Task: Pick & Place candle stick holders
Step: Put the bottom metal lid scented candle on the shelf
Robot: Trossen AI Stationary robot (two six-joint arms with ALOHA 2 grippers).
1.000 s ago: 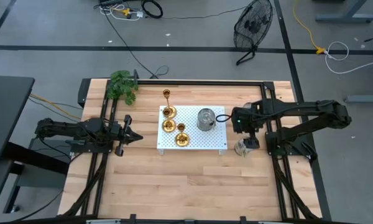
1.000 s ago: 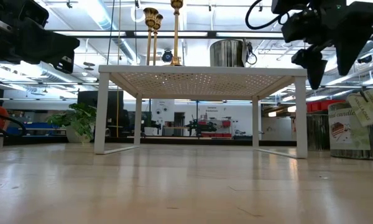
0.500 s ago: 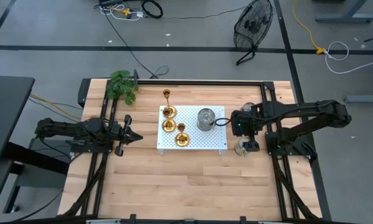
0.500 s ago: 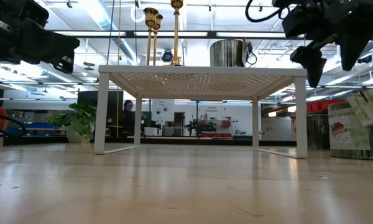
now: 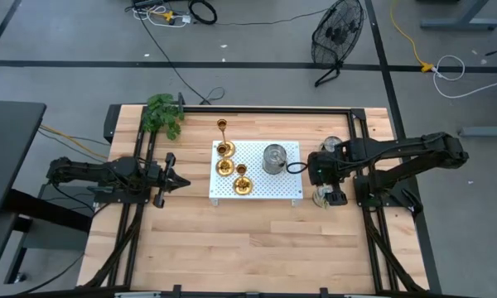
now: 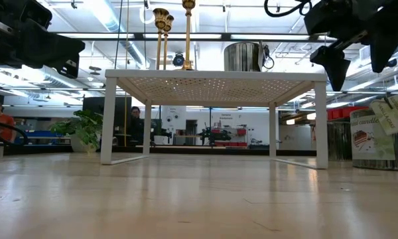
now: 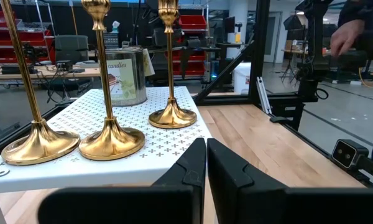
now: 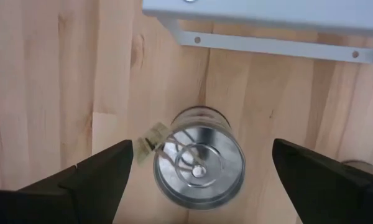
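Looking across the table from left to right, we are seeing:

Left gripper (image 5: 182, 181): we are finding it at the table's nine o'clock side, fingers pressed together on nothing, pointing toward the white stand.

Plant (image 5: 162, 114): we are seeing it at the table's eleven o'clock corner.

White perforated stand (image 5: 269, 187): it is sitting mid-table, slightly toward twelve o'clock, on white legs.

Candle stick holders: three gold ones (image 5: 224, 168) are standing upright on the stand's nine o'clock half, one at (image 5: 224, 149), one at (image 5: 242, 185). In the left wrist view we are seeing three slim stems on dished bases (image 7: 111, 142).

Metal tin (image 5: 274, 157): it is resting on the stand near its one o'clock part.

Right gripper (image 5: 330, 199): we are seeing it spread wide, hovering above a candle tin (image 8: 198, 164) on the wood just off the stand's three o'clock end; the fingers (image 8: 99, 174) are flanking the tin, holding nothing.

Second tin (image 5: 332, 145): it is sitting toward twelve o'clock from the right gripper.
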